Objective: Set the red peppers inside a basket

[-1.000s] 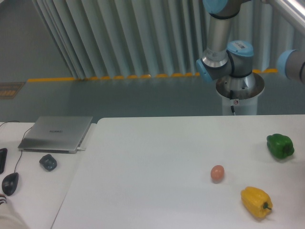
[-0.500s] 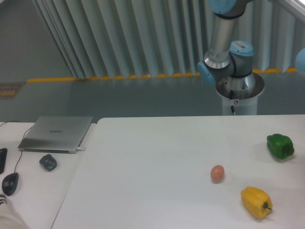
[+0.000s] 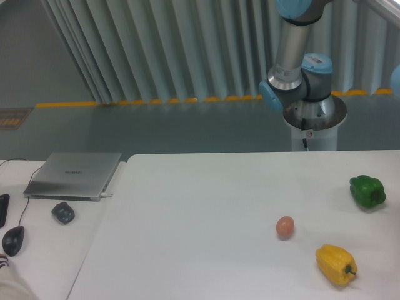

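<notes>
Risk assessment first: neither the red pepper nor any basket appears anywhere in the camera view, so the chief hazard is a wrong pick. A yellow pepper (image 3: 335,265) lies near the worktop's front right corner, a green pepper (image 3: 367,190) sits close to the right edge, and a small reddish-orange egg-shaped item (image 3: 285,227) rests between them and the worktop's middle. That reddish item is the likeliest to be mistaken for the target on colour alone; seizing it, or either pepper, would fail the task.

A second concern is visibility. The arm (image 3: 294,50) rises from its pedestal (image 3: 314,122) beyond the far edge of the worktop (image 3: 206,212), and its upper links run out of the top and right of frame. The pincer is not in view, so whether it is open, closed or carrying something cannot be told. If it holds the red pepper off-frame, a drop or a misjudged release could not be confirmed from this camera.

Position of the red pepper relative to the pincer: cannot be established, since both lie outside the view.

Off the worktop's left edge, on the adjoining desk, sit a closed laptop (image 3: 74,175), a dark crumpled object (image 3: 62,212) and a mouse (image 3: 12,240), all well apart from the arm.
</notes>
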Robot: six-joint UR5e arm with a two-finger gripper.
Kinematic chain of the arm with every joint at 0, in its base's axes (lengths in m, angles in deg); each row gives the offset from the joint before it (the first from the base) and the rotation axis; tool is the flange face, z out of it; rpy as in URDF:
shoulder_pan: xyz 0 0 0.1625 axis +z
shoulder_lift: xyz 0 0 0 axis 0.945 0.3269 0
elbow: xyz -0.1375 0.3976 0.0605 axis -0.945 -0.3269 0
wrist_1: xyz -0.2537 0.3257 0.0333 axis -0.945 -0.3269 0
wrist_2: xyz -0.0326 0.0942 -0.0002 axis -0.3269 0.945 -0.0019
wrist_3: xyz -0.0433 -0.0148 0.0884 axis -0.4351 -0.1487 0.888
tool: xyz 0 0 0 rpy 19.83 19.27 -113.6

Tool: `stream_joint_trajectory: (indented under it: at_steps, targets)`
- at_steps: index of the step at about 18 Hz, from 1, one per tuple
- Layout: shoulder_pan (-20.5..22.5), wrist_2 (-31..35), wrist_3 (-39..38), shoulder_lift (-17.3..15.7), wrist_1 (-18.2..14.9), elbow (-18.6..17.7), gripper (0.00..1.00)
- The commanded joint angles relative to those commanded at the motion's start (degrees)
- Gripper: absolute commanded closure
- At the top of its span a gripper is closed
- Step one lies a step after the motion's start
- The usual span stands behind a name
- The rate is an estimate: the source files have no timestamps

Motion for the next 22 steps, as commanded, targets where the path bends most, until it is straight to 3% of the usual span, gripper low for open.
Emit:
stream_joint_trajectory:
  at_steps: [3, 6, 10, 15, 17, 20, 22]
  targets:
    - [-0.44, 0.26, 0.88, -0.17, -0.09, -1.05, 0.0]
    - [-2.02, 0.44, -0.35, -1.76, -0.09, -5.35, 0.0]
    - [-5.27, 0.61, -6.14, -1.58, -0.26, -5.02, 0.0]
    - [-6.33, 0.61, -4.31, -3.16, -1.23, -5.01, 0.0]
    - [-6.33, 0.53, -3.61, -3.34, -4.46, -4.23, 0.0]
    - [-6.33, 0.7, 0.6, -3.6, -13.6, -0.54, 0.0]
    - [-6.33, 0.7, 2.8, -3.6, -15.46, 0.69, 0.0]
